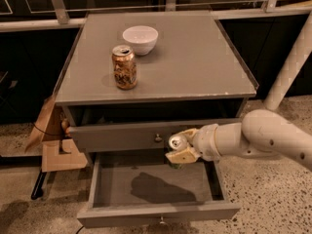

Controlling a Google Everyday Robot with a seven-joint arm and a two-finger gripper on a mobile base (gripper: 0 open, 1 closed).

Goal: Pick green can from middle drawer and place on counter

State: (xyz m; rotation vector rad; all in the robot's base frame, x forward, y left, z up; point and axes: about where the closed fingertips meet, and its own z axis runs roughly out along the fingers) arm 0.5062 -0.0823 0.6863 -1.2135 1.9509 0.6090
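The green can (176, 142) shows its silver top and pull tab, with a bit of dark green below my fingers. My gripper (181, 149) is shut on it and holds it above the open middle drawer (156, 212), just in front of the upper drawer's face (117, 138). The arm reaches in from the right. The drawer's inside holds only the arm's shadow. The counter (195, 57) is the flat grey top of the cabinet, above the gripper.
A gold-brown patterned can (125, 67) and a white bowl (140, 39) stand on the counter's left half. A cardboard box (58, 152) lies on the floor left of the cabinet. A white slanted post (292, 62) stands at the right.
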